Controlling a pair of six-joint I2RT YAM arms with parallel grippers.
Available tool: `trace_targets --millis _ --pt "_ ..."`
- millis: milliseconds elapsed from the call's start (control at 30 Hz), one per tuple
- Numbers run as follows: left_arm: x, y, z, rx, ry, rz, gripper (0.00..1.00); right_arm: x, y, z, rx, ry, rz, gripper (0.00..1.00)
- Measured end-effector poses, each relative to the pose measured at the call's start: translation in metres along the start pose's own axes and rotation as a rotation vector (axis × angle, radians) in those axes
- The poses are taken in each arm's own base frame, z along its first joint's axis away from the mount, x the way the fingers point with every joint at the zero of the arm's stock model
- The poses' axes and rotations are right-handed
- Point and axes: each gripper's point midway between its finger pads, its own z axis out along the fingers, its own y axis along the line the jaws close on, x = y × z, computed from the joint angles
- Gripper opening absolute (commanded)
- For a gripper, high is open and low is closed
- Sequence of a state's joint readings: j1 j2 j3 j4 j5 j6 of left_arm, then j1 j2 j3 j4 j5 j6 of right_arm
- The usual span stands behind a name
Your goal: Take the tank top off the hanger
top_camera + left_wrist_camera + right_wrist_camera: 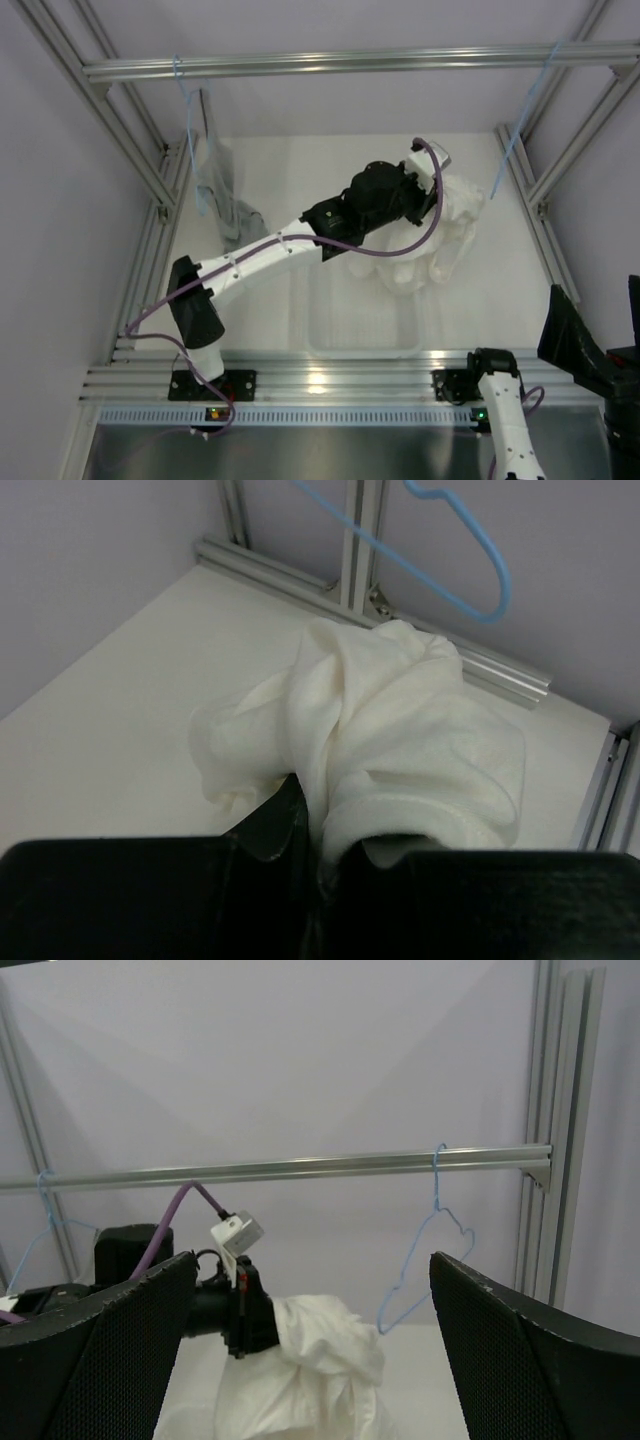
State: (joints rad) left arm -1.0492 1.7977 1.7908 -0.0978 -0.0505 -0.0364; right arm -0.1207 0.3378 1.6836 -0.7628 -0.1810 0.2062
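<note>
Pinching a fold of the white tank top [400, 740], the left fingers [270, 830] are pressed together on the fabric. The garment hangs crumpled from the left fingers above the desk [300, 170], just below and in front of the blue hanger [436, 1185]. That hanger hangs bare from the aluminium rail [350, 62]. The right fingers [110, 1350] are spread wide with nothing between them, facing the hanger from well back. A smaller grey garment [215, 185] hangs from the same rail, far to the left of the blue hanger.
</note>
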Motion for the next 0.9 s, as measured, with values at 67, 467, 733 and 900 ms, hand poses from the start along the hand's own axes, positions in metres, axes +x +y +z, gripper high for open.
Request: trace_targets --millis 67,467,733,900 --pt "0.013 0.005 -0.008 -0.024 0.029 0.002 0.00 0.000 0.000 0.000 0.000 0.000 0.000 0.97" --pt "-0.058 0.030 -0.119 -0.145 -0.187 -0.028 0.00 0.001 0.004 0.004 -0.020 -0.011 0.038 0.96" --pt "-0.090 0.033 -0.158 -0.152 -0.284 -0.053 0.00 0.000 0.008 0.005 -0.041 -0.017 0.061 0.95" --pt "-0.088 0.031 -0.166 -0.138 -0.290 -0.063 0.00 0.002 0.011 0.008 -0.060 -0.016 0.076 0.95"
